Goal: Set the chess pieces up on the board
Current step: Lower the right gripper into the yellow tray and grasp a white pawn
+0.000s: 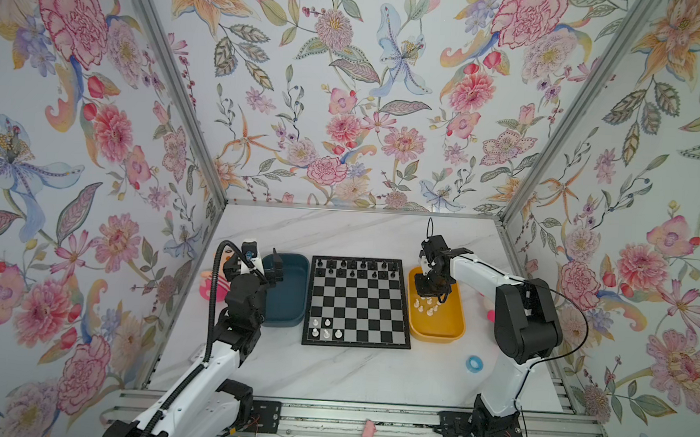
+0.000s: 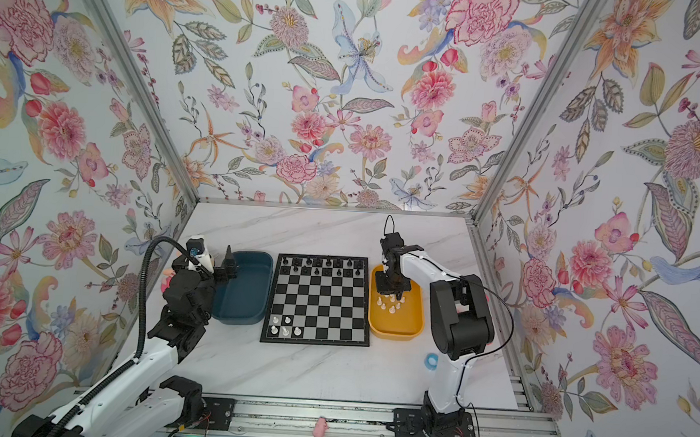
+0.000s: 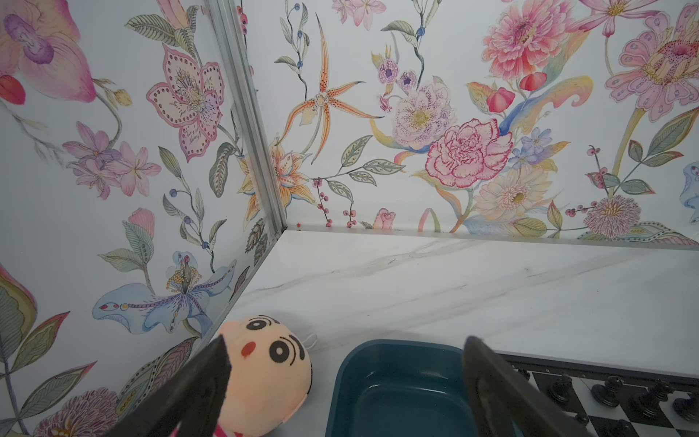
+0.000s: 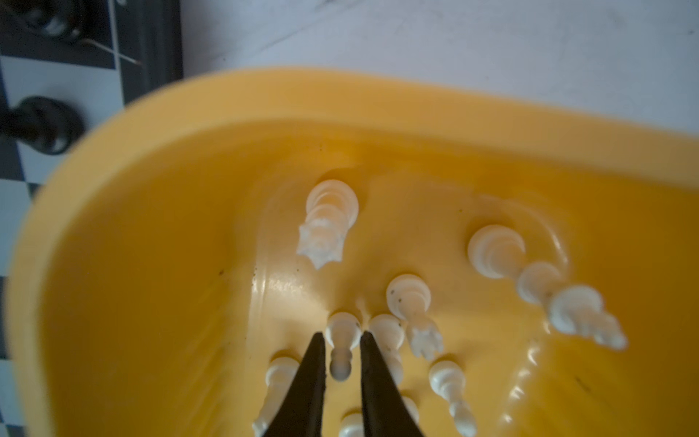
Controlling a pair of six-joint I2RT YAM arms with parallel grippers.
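The board lies mid-table in both top views. Several white chess pieces stand at its near left corner. More white pieces lie and stand in the yellow tray to the board's right. My right gripper reaches down into that tray, its two dark fingers slightly open around an upright white pawn. A white queen and other pieces crowd close around. My left gripper hangs open and empty over the teal tray's far left corner.
Black chessmen fill the board's two far rows. The teal tray left of the board holds nothing. A plush doll lies by the left wall. A blue ring sits near the right arm's base.
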